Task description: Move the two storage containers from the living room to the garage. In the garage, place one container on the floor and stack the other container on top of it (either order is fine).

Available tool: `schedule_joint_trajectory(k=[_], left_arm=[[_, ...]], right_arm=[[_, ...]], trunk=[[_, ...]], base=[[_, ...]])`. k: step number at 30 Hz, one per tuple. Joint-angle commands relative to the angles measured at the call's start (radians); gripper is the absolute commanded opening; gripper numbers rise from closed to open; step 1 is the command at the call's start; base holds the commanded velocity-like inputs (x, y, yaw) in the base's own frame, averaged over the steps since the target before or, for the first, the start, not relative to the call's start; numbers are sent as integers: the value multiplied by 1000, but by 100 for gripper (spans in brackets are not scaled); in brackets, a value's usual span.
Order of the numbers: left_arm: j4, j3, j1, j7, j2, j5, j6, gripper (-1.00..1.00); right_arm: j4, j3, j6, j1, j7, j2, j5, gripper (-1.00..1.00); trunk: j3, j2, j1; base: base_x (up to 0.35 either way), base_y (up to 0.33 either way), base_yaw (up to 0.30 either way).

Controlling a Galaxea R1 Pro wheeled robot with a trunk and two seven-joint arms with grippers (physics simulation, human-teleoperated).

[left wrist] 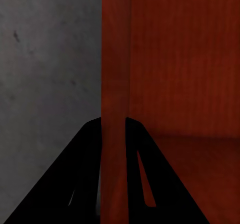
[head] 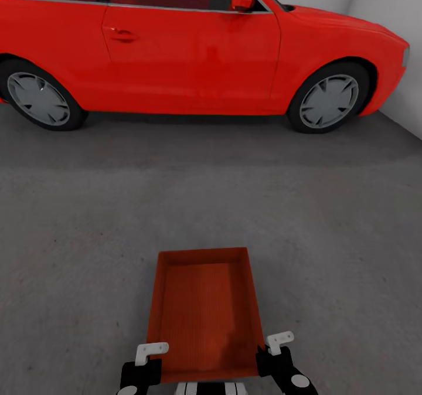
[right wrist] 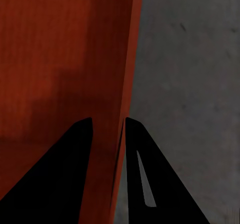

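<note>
car [head: 193, 49]: roof and rear cut off by frame edge.
storage container [head: 205, 313]: near wall partly hidden behind both grippers.
second container: hidden.

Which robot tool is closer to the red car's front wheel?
The right tool. It grips the storage container's right wall, the side nearer the front wheel. The left tool grips the opposite wall, farther from that wheel.

Storage container [head: 205, 313] is sitting over the floor [head: 88, 237], left gripper [head: 149, 357] and right gripper [head: 271, 348] gripping its side walls, car [head: 193, 49] sitting well behind it.
</note>
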Motion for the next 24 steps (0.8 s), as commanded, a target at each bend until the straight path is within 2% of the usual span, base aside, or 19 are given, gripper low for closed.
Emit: schedule_joint_trajectory(k=[1, 17, 24], left_arm=[[0, -3, 0, -19, -21, 73, 5, -100], [0, -3, 0, -19, -21, 73, 5, -100], [0, -3, 0, -19, -21, 73, 5, -100]], right_arm=[[-6, -9, -44, 0, -37, 1, -57, -100], [-6, -9, -44, 0, -37, 1, -57, -100], [-6, -8, -44, 0, -37, 1, -57, -100]], trunk=[[-4, -8, 4], [-54, -120, 65], [-54, -120, 65]], base=[[0, 0, 0], [0, 0, 0], [0, 0, 0]])
